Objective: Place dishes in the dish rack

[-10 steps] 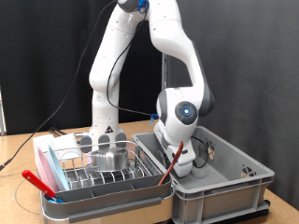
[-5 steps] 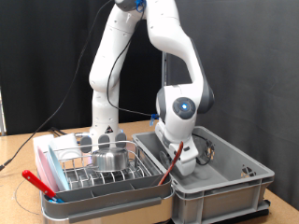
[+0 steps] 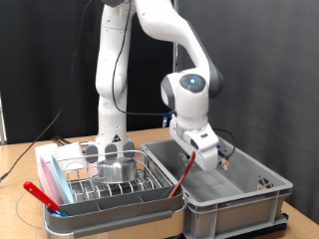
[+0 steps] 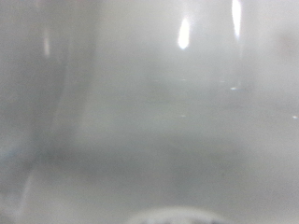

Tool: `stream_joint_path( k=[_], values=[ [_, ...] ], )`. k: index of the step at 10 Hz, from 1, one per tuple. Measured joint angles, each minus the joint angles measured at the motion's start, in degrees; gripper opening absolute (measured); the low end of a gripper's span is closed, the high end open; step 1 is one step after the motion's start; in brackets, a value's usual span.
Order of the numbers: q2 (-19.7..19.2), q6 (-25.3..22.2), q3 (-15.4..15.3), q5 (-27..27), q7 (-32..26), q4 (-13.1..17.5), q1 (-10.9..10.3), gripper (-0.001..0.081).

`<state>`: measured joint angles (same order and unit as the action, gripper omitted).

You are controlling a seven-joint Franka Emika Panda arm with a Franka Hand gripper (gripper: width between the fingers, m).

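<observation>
The dish rack (image 3: 150, 185), silver wire in a grey tray (image 3: 50, 159), stands at the exterior view's lower left. A shiny steel bowl (image 3: 117, 169) rests upside down inside it, behind the dark grey utensil holder (image 3: 108, 151). My gripper (image 3: 206, 157) hangs over the large grey crate (image 3: 234, 199), above its left half and apart from the rack. Its fingers are hard to make out. The wrist view is a grey blur with a few bright streaks; nothing in it can be identified. A pink plate and a light-blue one stand in the rack's left side.
A thin red stick (image 3: 182, 174) leans at the crate's left wall, in front of the gripper. A red utensil (image 3: 45, 194) lies along the rack tray's front left corner. Cables run across the wooden table (image 3: 20, 164) behind the rack.
The arm has lifted and turned slightly. The bowl, rack and red stick have not moved.
</observation>
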<state>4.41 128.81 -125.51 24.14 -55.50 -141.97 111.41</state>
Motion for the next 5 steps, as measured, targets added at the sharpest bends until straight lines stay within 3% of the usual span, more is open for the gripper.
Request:
stream_joint_path(
  k=[2,3,5],
  values=[
    [-3.5,0.0,0.4,-3.3,3.0,0.3,0.1,0.0106],
    [-3.3,0.0,0.4,-3.3,2.7,0.2,0.1,0.0106],
    [-3.2,-0.5,0.0,-3.5,-7.3,0.3,0.0,0.0106]
  ],
)
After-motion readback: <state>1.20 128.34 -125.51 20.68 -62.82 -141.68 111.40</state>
